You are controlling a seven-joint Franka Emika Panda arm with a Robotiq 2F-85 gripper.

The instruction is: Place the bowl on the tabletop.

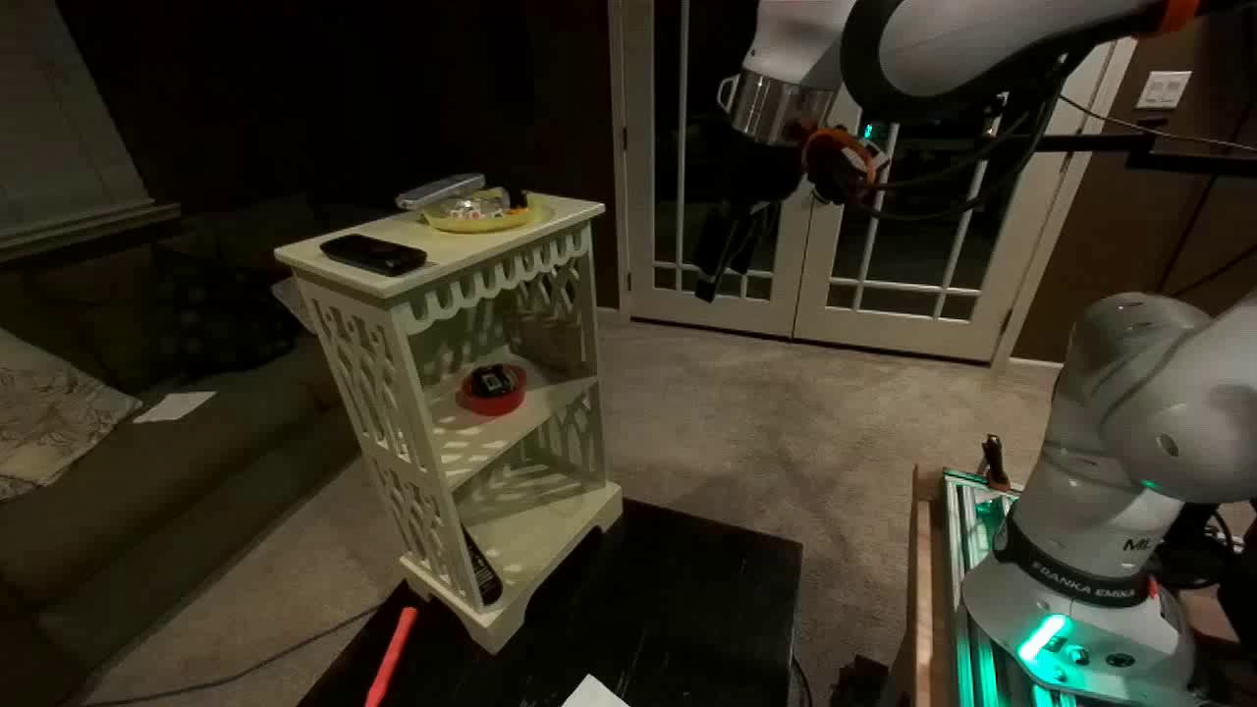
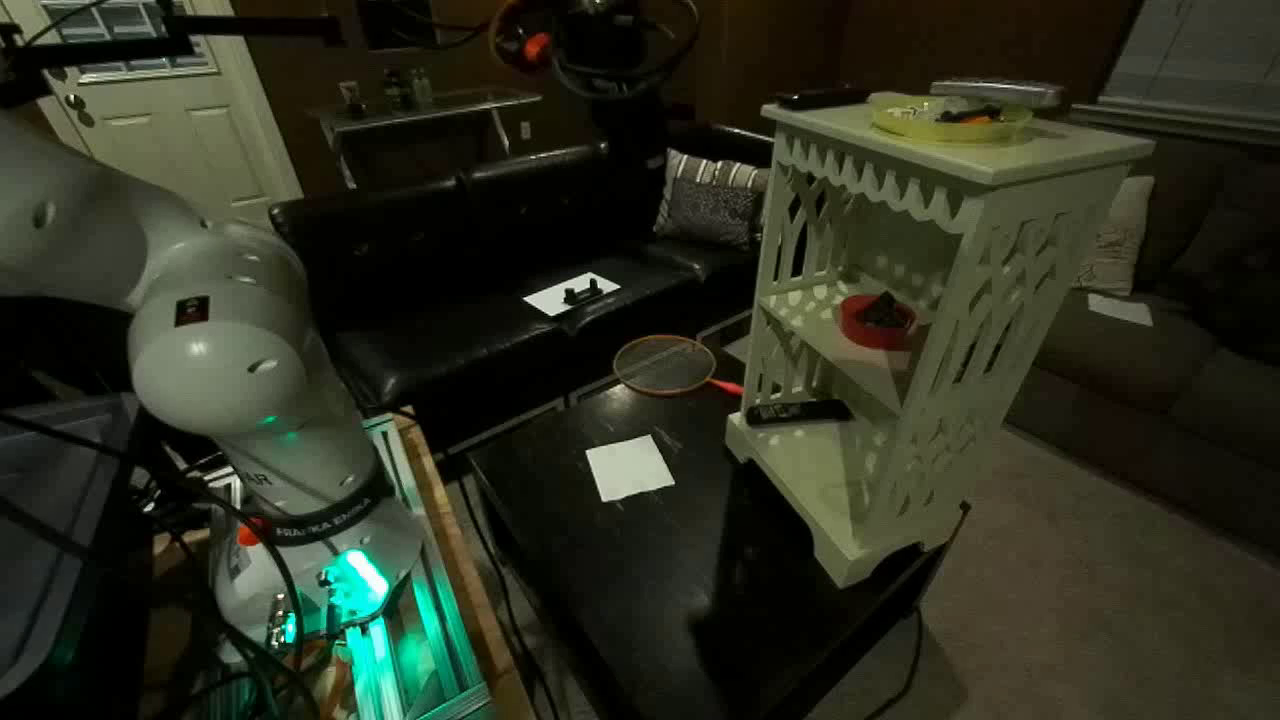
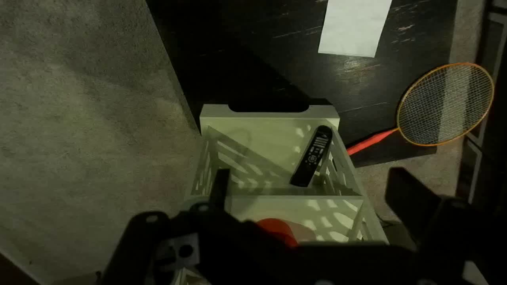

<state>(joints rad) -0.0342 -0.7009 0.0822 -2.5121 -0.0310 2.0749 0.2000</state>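
The fingers [image 3: 410, 200] stand spread wide, holding nothing, so I judge the step in hand to be the approach, the grasp yet to come. In an exterior view they hang right of the cream shelf unit [image 1: 457, 248], higher than the red bowl [image 1: 494, 404] and well apart from it. The bowl sits on the middle shelf [image 1: 481, 439], dark contents [image 1: 494, 379] inside; the wrist view shows only part of it. The next move likely calls for lowering, reaching in through the open front and pinching the rim, keeping it level. The black worktop [image 2: 610, 555], white paper [image 2: 630, 468] on it, would come after.
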